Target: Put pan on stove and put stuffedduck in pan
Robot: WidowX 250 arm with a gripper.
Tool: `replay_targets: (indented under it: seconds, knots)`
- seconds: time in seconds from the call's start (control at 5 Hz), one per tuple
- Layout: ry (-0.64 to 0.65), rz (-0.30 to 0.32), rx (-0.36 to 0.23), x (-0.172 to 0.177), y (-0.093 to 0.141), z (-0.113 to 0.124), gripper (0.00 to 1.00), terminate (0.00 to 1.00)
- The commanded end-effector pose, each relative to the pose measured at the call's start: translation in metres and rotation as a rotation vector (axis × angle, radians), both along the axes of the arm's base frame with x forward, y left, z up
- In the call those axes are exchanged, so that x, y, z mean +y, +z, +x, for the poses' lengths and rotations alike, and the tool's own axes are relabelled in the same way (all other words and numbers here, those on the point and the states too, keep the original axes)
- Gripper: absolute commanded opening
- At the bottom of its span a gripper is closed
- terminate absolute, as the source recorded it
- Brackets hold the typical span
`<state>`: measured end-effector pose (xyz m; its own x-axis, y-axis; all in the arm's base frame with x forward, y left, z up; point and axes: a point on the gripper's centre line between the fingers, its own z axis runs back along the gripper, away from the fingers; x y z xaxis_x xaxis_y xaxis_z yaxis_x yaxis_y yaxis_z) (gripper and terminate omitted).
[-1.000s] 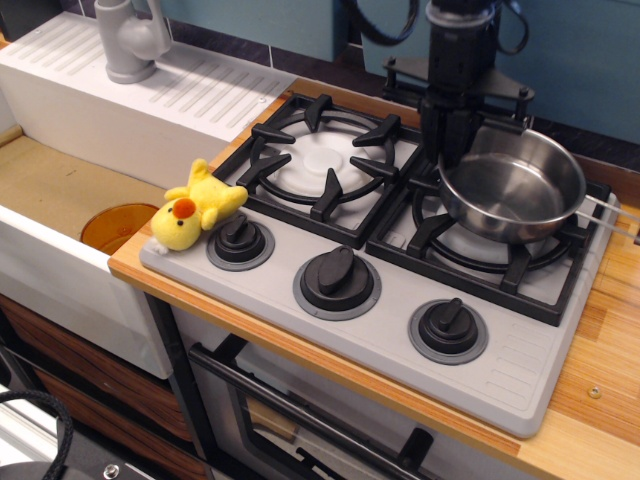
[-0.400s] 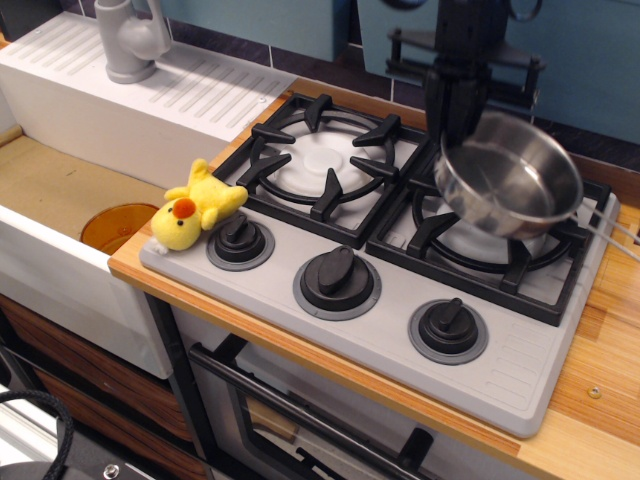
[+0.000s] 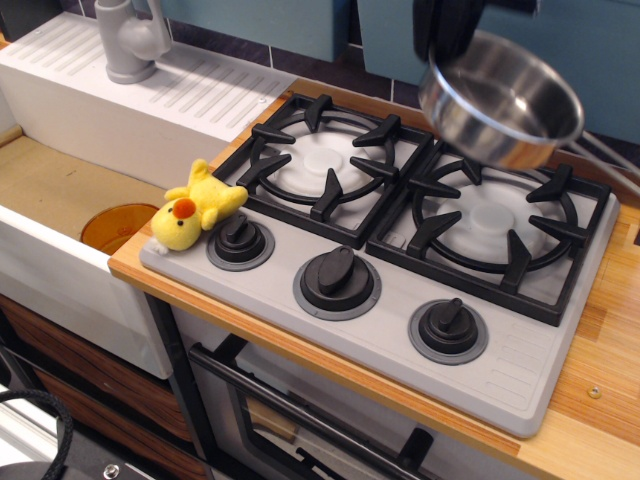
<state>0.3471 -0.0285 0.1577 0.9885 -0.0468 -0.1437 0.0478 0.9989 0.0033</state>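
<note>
A: Pan (image 3: 500, 98)?
B: In the air, tilted, above the back of the stove (image 3: 400, 250), over the right grate's rear edge. Handle runs off to the right.
A: Claw (image 3: 447, 28)?
B: Dark, top of frame, at the pan's back-left rim. It seems to carry the pan; the fingers are cropped, so I can't tell how they sit.
A: Next move?
B: Probably farther up and back: the pan is being lifted away from the right burner.
A: Stuffedduck (image 3: 195, 207)?
B: On the stove's front-left corner, by the left knob (image 3: 240, 240), far left of the claw.
</note>
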Motion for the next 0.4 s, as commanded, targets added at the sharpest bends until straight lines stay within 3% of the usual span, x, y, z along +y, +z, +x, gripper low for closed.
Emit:
replay_targets:
  seconds: [0.0, 0.2]
  knots:
    - [-0.048, 0.046, -0.101, 0.041, 0.042, 0.012, 0.0, 0.0]
    - [-0.085, 0.044, -0.122, 0.068, 0.036, 0.022, 0.0, 0.0]
